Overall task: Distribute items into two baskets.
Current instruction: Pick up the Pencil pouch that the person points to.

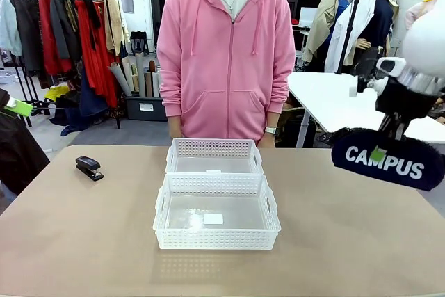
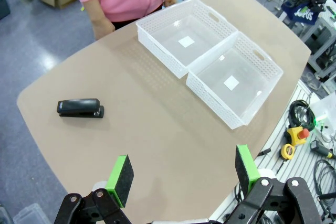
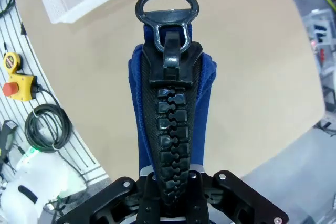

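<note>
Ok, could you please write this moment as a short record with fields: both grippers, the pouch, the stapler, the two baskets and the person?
left gripper: open, empty, above the table
right gripper: shut on the pouch
pouch: lifted in the air over the table's right part, zip facing up
stapler: lying on the table at the left, nothing touching it
near basket: middle of the table, no item inside
far basket: directly behind the near one, no item inside
person: standing at the far side, behind the baskets
</note>
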